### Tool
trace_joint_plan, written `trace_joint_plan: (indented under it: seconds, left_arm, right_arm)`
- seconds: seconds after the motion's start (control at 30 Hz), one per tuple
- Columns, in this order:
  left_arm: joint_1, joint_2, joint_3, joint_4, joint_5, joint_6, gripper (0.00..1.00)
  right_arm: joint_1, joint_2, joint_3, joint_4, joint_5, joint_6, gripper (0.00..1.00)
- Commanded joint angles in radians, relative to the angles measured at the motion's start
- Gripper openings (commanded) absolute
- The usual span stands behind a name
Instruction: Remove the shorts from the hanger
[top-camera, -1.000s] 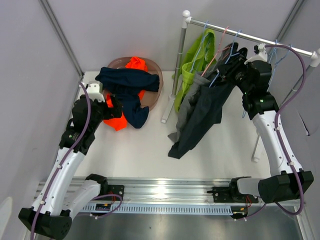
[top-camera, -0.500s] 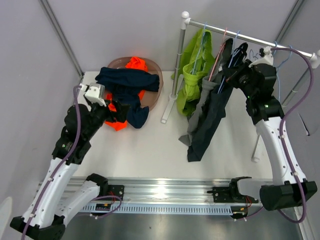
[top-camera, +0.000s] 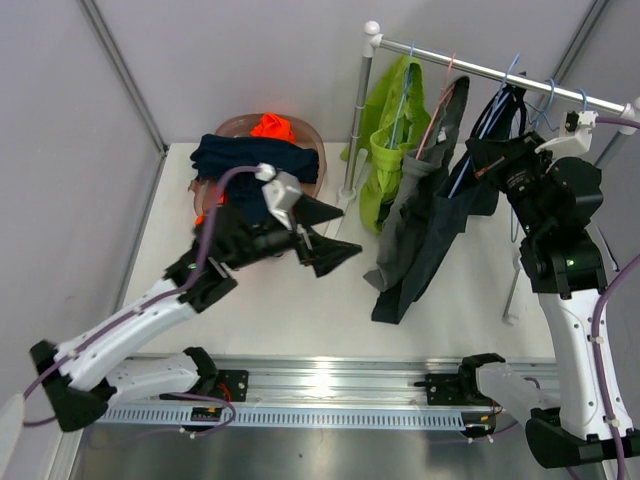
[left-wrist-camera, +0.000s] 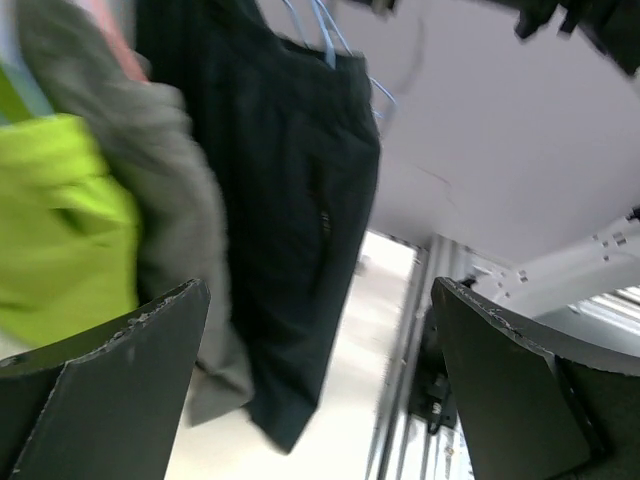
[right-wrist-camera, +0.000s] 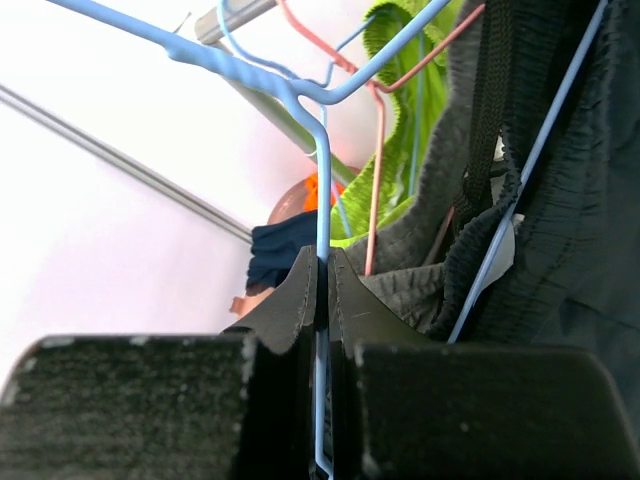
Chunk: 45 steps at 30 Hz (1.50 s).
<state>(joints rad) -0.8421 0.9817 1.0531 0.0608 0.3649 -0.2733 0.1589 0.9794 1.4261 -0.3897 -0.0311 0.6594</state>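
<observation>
Right pincer (right-wrist-camera: 322, 290) clamped on blue hanger (right-wrist-camera: 322, 160) wire; dark shorts (top-camera: 430, 240) hang on that hanger from the rail (top-camera: 480, 68), beside grey pair (top-camera: 405, 215). Left pincer (top-camera: 345, 232) wide, empty, facing the shorts.

No writing, brand, number or sign can be read in any view. The only things that might be labels are small white patches (right-wrist-camera: 503, 255) at the gathered waistband of the dark shorts (right-wrist-camera: 590, 200) and inside the grey pair. They show no letters, and they are too blurred to tell whether they are tags at all.
</observation>
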Motion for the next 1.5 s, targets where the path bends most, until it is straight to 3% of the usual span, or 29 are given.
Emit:
trace_joint_plan:
  seconds: [0.0,0.13,0.43,0.67,0.83,0.93,0.97,1.17,1.4,1.47]
  left_arm:
    - [-0.081,0.116,0.031,0.184,0.005,-0.011,0.99]
    - [-0.158,0.251,0.122,0.243,-0.030,0.020,0.99]
    - [-0.178,0.485,0.320,0.292,-0.007,0.005,0.99]
    - [-0.222,0.555,0.324,0.301,-0.011,0.005,0.98]
    - [-0.242,0.569,0.297,0.313,-0.027,0.003,0.84]
    - [-0.244,0.577,0.295,0.312,-0.058,0.000,0.60]
    - [-0.244,0.586,0.315,0.304,-0.081,0.003,0.46]
    - [-0.244,0.611,0.369,0.248,-0.107,0.023,0.00]
    - [-0.252,0.539,0.268,0.269,-0.106,0.019,0.01]
    - [-0.259,0.506,0.239,0.266,-0.118,0.023,0.06]
  right_arm:
    - [0.017,-0.016,0.053,0.080,-0.012,0.046,0.00]
    - [0.024,-0.025,0.062,0.074,-0.012,0.052,0.00]
    - [0.024,-0.048,0.051,0.061,-0.015,0.062,0.00]
    - [0.024,-0.050,0.059,0.063,-0.010,0.055,0.00]
    - [0.024,-0.048,0.069,0.064,-0.010,0.057,0.00]
    - [0.024,-0.053,0.071,0.063,-0.012,0.060,0.00]
    - [0.025,-0.056,0.071,0.060,-0.012,0.060,0.00]
    - [0.024,-0.073,0.069,0.048,0.003,0.054,0.00]
    - [0.024,-0.062,0.077,0.043,0.022,0.040,0.00]
    - [0.022,-0.058,0.077,0.045,0.026,0.036,0.00]
